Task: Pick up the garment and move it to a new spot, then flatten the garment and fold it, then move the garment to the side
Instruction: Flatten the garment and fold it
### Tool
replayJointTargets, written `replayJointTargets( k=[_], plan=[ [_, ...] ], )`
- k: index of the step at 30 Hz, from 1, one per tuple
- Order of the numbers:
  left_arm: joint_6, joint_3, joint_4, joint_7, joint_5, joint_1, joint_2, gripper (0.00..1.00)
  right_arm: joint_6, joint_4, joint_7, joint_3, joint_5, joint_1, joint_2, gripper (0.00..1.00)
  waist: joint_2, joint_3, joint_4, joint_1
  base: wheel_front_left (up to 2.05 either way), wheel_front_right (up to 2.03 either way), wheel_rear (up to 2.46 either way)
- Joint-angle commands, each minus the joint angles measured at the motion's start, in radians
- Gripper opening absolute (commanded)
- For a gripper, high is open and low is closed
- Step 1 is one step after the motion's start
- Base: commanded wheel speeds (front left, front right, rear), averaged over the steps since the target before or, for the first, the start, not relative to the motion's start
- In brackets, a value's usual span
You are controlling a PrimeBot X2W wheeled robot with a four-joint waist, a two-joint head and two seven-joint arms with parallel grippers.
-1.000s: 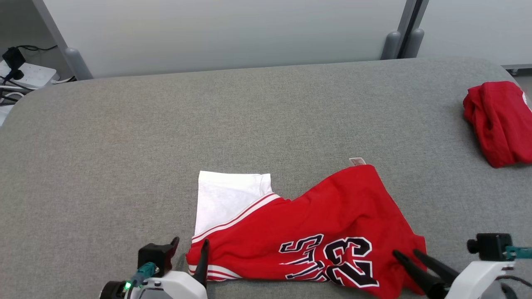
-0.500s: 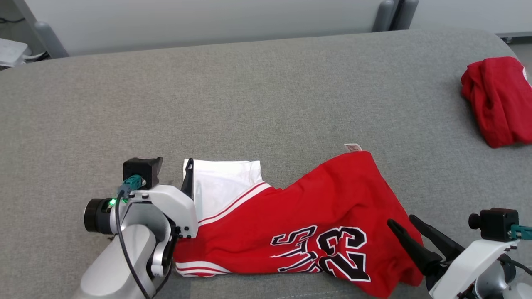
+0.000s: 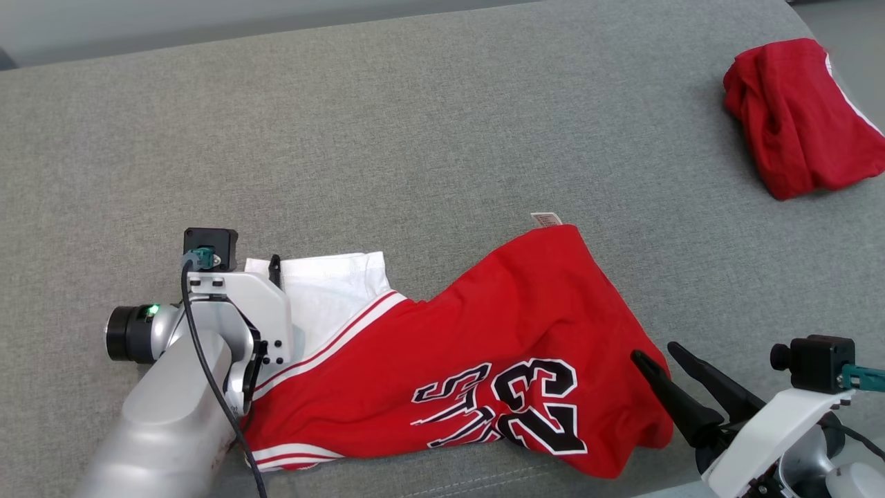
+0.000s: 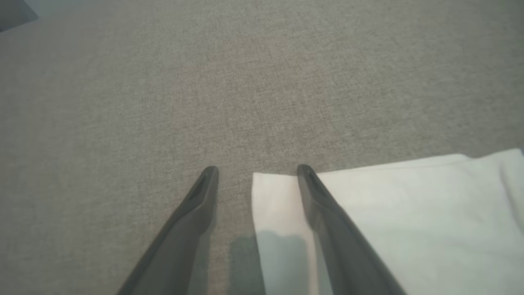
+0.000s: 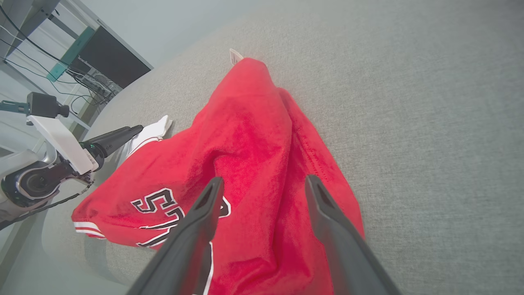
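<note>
The garment (image 3: 484,346) is a red jersey with a black and white "23" and a white sleeve (image 3: 325,297), lying rumpled on the grey table (image 3: 415,138). My left gripper (image 3: 252,266) is open at the sleeve's far left corner. In the left wrist view, the left gripper (image 4: 258,169) has one finger on bare table and the other over the white cloth (image 4: 409,213). My right gripper (image 3: 654,351) is open at the garment's right edge. In the right wrist view, the right gripper (image 5: 264,179) spans the red cloth (image 5: 245,135), holding nothing.
A second red garment (image 3: 795,145) lies bunched at the table's far right. A small label (image 3: 546,219) sticks out at the jersey's far corner. The table's near edge runs just below the jersey. My left arm (image 5: 61,155) appears at the left in the right wrist view.
The head camera has tilted down, so the whole picture shifted. My left gripper has moved forward along the garment's left edge, from its near corner to the white sleeve's far corner. Both grippers stay open.
</note>
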Motion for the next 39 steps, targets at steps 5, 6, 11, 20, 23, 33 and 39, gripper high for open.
replayJointTargets(
  k=[5, 6, 11, 20, 23, 33, 39],
  plan=[
    [-0.013, 0.017, 0.046, 0.016, 0.004, -0.06, 0.005, 0.23, 0.002, -0.018, -0.005, -0.005, -0.013, -0.016, -0.017, 1.0, 0.0, 0.0, -0.007, -0.0001, 0.0, 0.0, 0.0],
    [-0.014, 0.017, 0.052, 0.014, 0.002, -0.061, 0.002, 0.07, 0.002, -0.016, -0.006, -0.007, -0.015, -0.015, -0.016, 1.0, 0.0, -0.002, -0.007, -0.0001, 0.0, 0.0, 0.0],
    [-0.014, 0.011, 0.062, 0.009, -0.001, -0.053, -0.008, 0.29, 0.002, -0.009, -0.01, -0.02, -0.025, -0.004, -0.012, 1.0, 0.0, -0.01, 0.001, -0.0001, 0.0, 0.0, 0.0],
    [-0.015, 0.001, 0.053, 0.019, -0.011, -0.024, -0.005, 0.33, 0.002, -0.011, -0.002, -0.024, -0.041, 0.004, -0.003, 1.0, 0.0, -0.027, 0.022, -0.0001, 0.0, 0.0, 0.0],
    [-0.011, 0.001, 0.048, 0.026, -0.017, -0.013, -0.006, 0.47, 0.002, -0.013, 0.001, -0.023, -0.039, 0.006, 0.0, 1.0, 0.0, -0.032, 0.024, -0.0001, 0.0, 0.0, 0.0],
    [-0.018, -0.006, 0.019, 0.052, -0.035, 0.015, -0.007, 0.22, 0.002, -0.016, 0.007, -0.024, -0.048, 0.013, 0.001, 1.0, 0.0, -0.04, 0.022, -0.0001, 0.0, 0.0, 0.0],
    [-0.038, -0.011, -0.005, 0.075, -0.053, 0.035, -0.012, 0.0, 0.002, -0.019, 0.005, -0.026, -0.052, 0.014, -0.001, 1.0, 0.0, -0.043, 0.021, -0.0001, 0.0, 0.0, 0.0]
  ],
)
